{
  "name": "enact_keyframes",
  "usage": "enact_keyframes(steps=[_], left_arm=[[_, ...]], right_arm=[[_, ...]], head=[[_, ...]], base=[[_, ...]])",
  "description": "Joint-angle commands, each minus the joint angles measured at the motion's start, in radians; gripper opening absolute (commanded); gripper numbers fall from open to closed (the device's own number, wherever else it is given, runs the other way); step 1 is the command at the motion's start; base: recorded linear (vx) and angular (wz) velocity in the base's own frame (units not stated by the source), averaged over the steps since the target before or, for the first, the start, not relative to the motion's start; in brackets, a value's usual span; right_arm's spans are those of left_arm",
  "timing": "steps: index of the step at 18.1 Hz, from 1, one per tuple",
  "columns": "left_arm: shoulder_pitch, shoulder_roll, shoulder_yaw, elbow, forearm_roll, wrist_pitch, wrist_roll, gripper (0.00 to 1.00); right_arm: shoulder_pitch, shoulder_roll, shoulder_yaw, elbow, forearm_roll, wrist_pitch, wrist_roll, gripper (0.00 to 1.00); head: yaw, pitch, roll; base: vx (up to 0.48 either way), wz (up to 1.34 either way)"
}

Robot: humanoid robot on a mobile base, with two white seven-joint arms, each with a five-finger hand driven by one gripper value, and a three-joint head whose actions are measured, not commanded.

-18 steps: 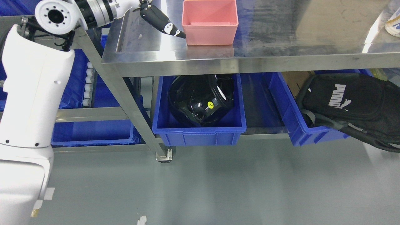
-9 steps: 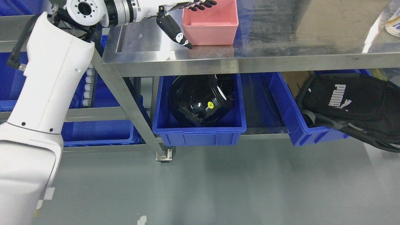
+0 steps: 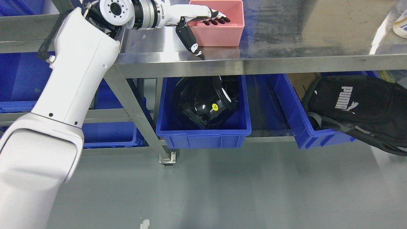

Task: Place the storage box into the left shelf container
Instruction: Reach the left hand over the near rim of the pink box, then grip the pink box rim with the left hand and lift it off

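Stainless counter is carrying our pink storage box; our left robot hand is straddling its left wall, fingers spread; we're judging it light, rigid, best pinched at that wall.

A single head view looks steeply down from above the robot's left arm, facing the front edge of the stainless-steel bench, the blue plastic bins on the shelf beneath it, and the grey floor close below.
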Motion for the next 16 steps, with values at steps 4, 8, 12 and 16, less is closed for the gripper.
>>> enact_keyframes(steps=[4,8,12,16], left_arm=[[-0.011,-0.084,0.021,0.172,-0.075,0.006,-0.005,0.85],[-0.008,-0.084,0.092,0.184,-0.089,0.001,-0.004,0.68],[-0.006,-0.084,0.185,0.184,-0.089,-0.014,0.019,0.41],[-0.008,-0.084,0.305,0.182,-0.089,-0.089,0.012,0.03]], right_arm=[[-0.006,-0.017,-0.003,-0.017,-0.002,-0.001,0.004,1.0],[-0.006,-0.017,-0.003,-0.017,-0.002,-0.001,0.004,1.0],[-0.006,-0.017,-0.003,-0.017,-0.002,-0.001,0.005,1.0],[-0.006,-0.017,-0.003,-0.017,-0.002,-0.001,0.005,1.0]], head=[[0.0,0.0,0.0],[0.0,0.0,0.0],[0.0,0.0,0.0],[0.0,0.0,0.0]], base=[[0.004,0.07],[0.005,0.13],[0.006,0.03],[-0.01,0.0]])
